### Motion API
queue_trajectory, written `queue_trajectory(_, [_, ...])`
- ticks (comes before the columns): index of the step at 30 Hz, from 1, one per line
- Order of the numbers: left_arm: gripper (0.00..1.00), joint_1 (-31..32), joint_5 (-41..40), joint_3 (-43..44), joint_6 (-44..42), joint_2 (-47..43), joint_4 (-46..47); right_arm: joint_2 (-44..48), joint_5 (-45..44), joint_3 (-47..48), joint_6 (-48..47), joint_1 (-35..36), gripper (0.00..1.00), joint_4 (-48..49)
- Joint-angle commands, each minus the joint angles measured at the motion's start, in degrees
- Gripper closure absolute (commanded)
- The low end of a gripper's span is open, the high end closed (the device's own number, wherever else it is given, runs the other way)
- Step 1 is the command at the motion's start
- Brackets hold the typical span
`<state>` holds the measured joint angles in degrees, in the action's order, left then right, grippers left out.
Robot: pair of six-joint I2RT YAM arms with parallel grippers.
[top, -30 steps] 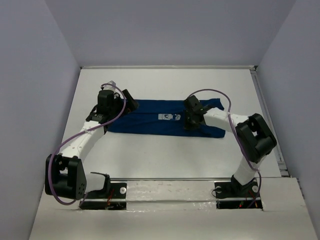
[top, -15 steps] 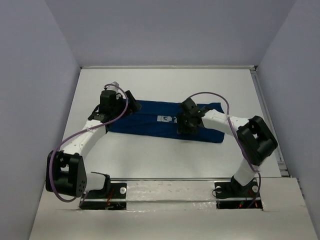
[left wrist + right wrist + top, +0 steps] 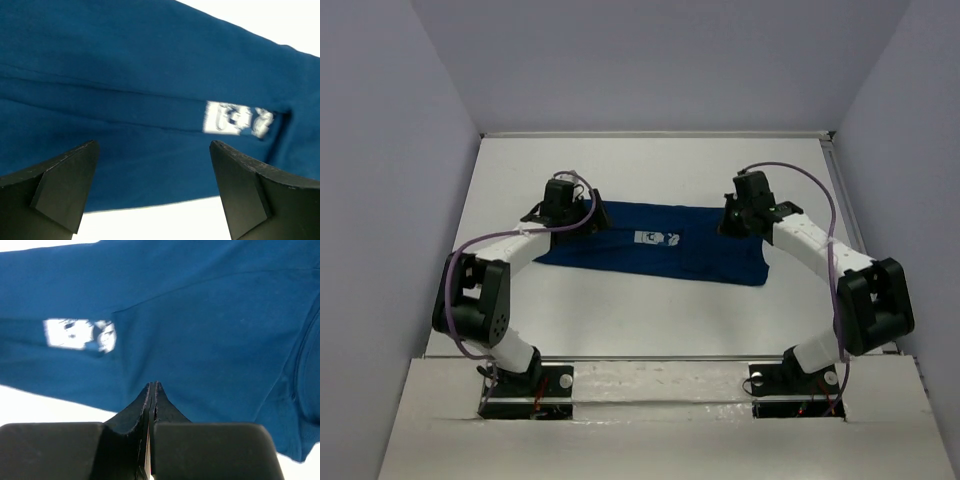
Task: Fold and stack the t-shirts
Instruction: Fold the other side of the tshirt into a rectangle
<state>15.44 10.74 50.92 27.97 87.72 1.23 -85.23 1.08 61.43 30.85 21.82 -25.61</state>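
At the middle of the worktop (image 3: 650, 320), folded blue t-shirt (image 3: 620, 250) lying flat, my left gripper (image 3: 152, 146) spread wide above it, my right gripper (image 3: 153, 389) closed tight.

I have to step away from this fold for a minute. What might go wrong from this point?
1. The right gripper is shut above the t-shirt with no cloth seen in it. A lift now would likely leave that end lying on the table.
2. The left gripper hangs open over folded cloth. Closing here may catch only the top layer and pull the fold apart.
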Motion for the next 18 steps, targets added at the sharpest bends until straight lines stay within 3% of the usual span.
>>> queue_trajectory(1, [0.05, -1.5, -2.0, 5.3, -1.5, 4.5, 1.8, -4.8, 2.7, -6.0, 0.3, -1.8, 1.0, 6.8])
queue_trajectory(7, [0.05, -8.7, 0.3, 6.9, -0.1, 10.9, 3.1, -1.8, -0.7, -19.2, 6.7, -4.3, 1.0, 11.4])
queue_trajectory(15, [0.05, -14.6, 0.2, 7.7, 0.9, 14.7, 2.5, 3.8, -3.9, -24.9, 8.3, -6.2, 1.0, 10.9])
queue_trajectory(16, [0.05, -14.6, 0.2, 7.5, 1.0, 14.8, 2.5, 4.5, -3.9, -24.6, 8.2, -6.7, 0.98, 10.4])
queue_trajectory(18, [0.05, -14.6, 0.8, 7.1, 1.5, 14.3, 2.3, 6.2, -2.7, -22.7, 7.0, -6.7, 0.78, 8.1])
